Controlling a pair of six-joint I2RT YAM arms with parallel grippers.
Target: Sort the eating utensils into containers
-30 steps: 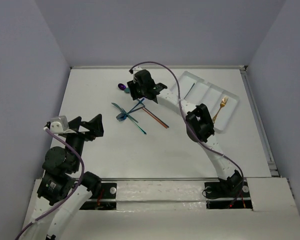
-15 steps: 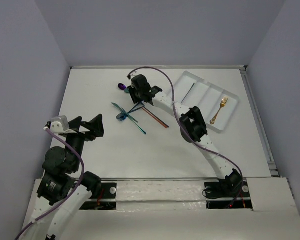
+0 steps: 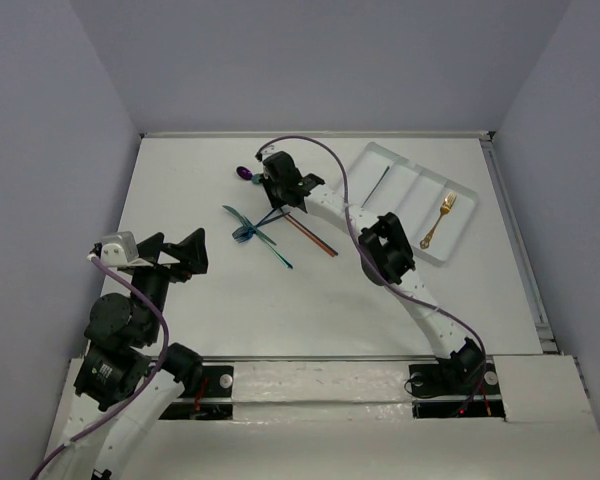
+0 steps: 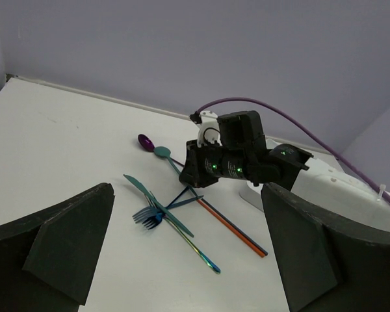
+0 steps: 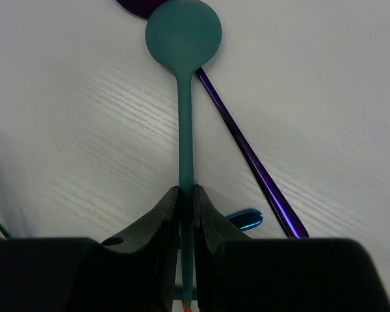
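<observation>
My right gripper is shut on the handle of a teal spoon down at the table; its round bowl points away from me. A purple spoon lies beside it, touching near the bowl. From above, my right gripper is at the far middle by the purple spoon. A teal knife, blue forks and red-orange sticks lie in a crossed heap. The white tray at the far right holds a gold fork and a dark stick. My left gripper is open and empty.
Grey walls close in the table on three sides. A purple cable arcs over my right arm. In the left wrist view the heap lies ahead of my open fingers, with my right arm behind it.
My right gripper has moved a little left and down toward the spoons and has settled on the teal spoon's handle. The left arm has not moved.
</observation>
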